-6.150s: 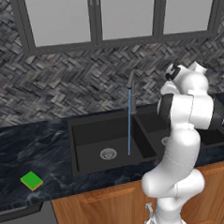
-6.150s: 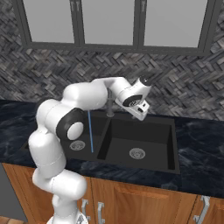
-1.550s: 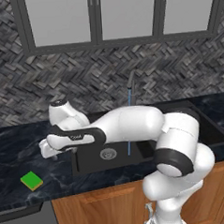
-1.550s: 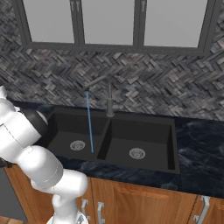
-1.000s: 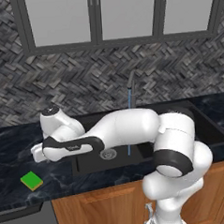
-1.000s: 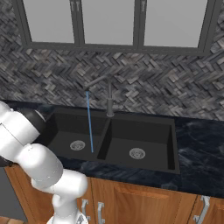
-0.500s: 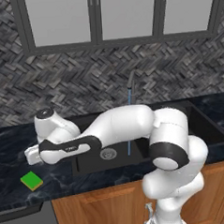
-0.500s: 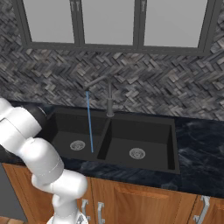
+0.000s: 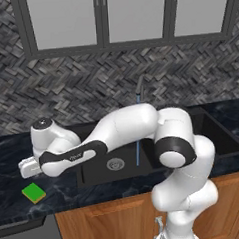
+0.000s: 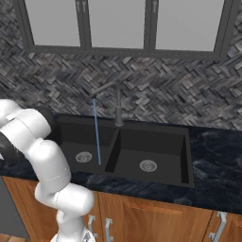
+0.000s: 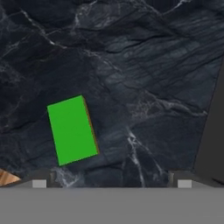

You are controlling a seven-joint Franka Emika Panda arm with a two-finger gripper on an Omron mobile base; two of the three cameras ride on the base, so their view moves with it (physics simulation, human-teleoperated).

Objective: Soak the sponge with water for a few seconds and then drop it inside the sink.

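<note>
Left base view: the sponge [image 9: 34, 193] lies flat on the counter [image 9: 11, 198], well left of the sink [image 9: 94, 170], just below the gripper [image 9: 25, 168]. Right base view: water [image 10: 96, 132] runs into the sink's left basin. Hand view: jaws spread wide, sponge left of centre between them, untouched. It looks light, soft, squashy; best pinched across its short sides.

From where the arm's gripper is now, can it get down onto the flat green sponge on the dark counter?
Probably yes. The open gripper hangs over the dark marble counter; the flat green sponge lies bare with nothing around it, though it sits off to one side of the fingertips.
</note>
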